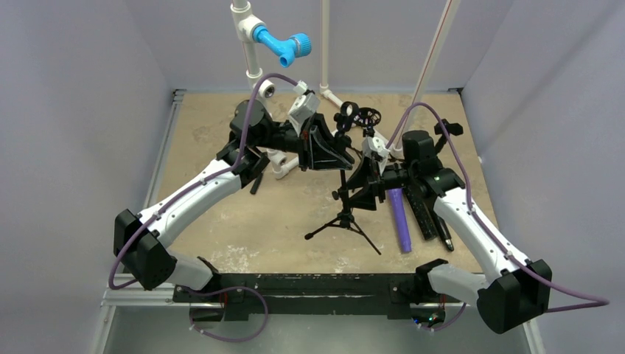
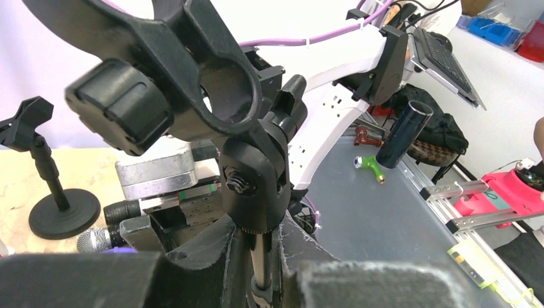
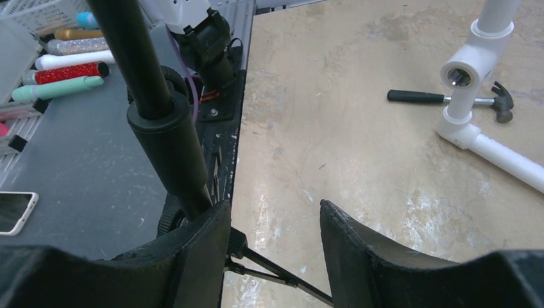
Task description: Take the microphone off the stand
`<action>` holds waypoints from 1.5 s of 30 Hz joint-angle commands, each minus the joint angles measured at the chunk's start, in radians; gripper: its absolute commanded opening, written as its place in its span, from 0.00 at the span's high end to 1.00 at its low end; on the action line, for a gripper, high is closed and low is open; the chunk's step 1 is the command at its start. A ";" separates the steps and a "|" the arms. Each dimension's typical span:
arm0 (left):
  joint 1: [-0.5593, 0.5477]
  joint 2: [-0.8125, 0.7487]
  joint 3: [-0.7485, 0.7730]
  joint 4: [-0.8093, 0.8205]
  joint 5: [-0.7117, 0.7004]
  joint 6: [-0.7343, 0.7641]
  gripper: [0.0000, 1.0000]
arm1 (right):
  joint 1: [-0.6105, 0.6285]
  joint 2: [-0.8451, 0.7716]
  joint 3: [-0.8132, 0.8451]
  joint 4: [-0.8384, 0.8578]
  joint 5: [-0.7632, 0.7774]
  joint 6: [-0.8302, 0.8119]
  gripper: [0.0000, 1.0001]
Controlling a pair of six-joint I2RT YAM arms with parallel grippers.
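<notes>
The black tripod stand (image 1: 344,214) is upright mid-table, and its clip (image 2: 192,70) at the top holds nothing. A purple-bodied microphone (image 1: 400,219) lies flat on the table right of the stand; its silver mesh head (image 2: 95,240) peeks in at the lower left of the left wrist view. My left gripper (image 1: 345,158) is shut on the stand's thin pole (image 2: 266,256) just under the clip's joint. My right gripper (image 3: 276,218) is open with nothing between its fingers. The stand's thicker pole (image 3: 167,147) runs just outside its left finger (image 3: 192,244).
A white PVC pipe frame (image 1: 254,44) with a blue fitting (image 1: 284,44) rises at the back. A hammer (image 3: 449,99) lies beside a pipe joint (image 3: 478,64). A second small stand on a round base (image 2: 61,215) is on the table. A black strip (image 1: 420,210) lies by the microphone.
</notes>
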 commanded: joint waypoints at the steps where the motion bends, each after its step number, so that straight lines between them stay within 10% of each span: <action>1: 0.015 -0.008 0.019 0.043 0.003 0.032 1.00 | 0.004 -0.032 0.059 -0.089 0.043 -0.077 0.48; 9: 0.015 -0.044 0.055 -0.289 0.024 0.313 1.00 | 0.005 -0.007 0.196 -0.391 0.106 -0.289 0.49; 34: 0.015 0.027 0.028 0.148 -0.028 -0.011 1.00 | 0.025 0.032 0.083 -0.150 -0.068 -0.029 0.47; 45: 0.014 0.026 -0.007 0.209 -0.046 -0.061 1.00 | 0.025 -0.009 0.016 -0.025 -0.071 0.080 1.00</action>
